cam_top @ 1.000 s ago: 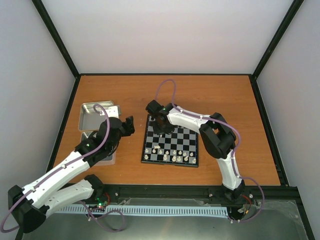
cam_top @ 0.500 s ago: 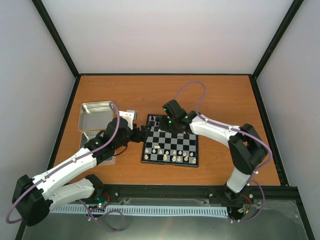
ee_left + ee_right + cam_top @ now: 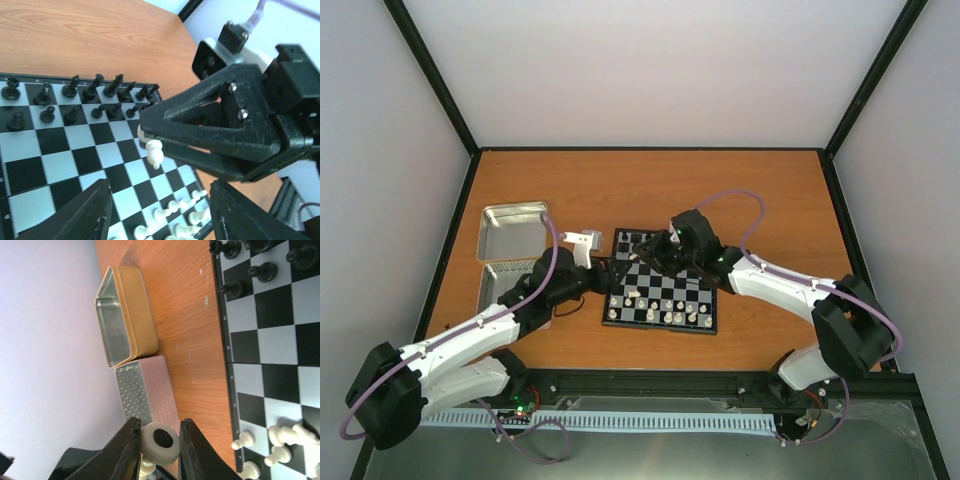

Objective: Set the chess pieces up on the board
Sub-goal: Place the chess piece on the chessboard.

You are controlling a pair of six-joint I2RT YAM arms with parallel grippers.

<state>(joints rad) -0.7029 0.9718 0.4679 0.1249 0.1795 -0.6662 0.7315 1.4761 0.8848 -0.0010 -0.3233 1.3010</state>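
Cream-white chess piece (image 3: 154,152) clamped in my right gripper (image 3: 159,440) above the board (image 3: 692,276).
It has left the far corner; my left gripper (image 3: 611,272), fingers apart, has come from the tray (image 3: 512,207) to the board's edge.

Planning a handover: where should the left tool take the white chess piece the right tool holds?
I'd take the white chess piece by its slim head end, which juts free past the right tool clamping its base. Come straight in from the left arm's side, open left tool straddling the head.
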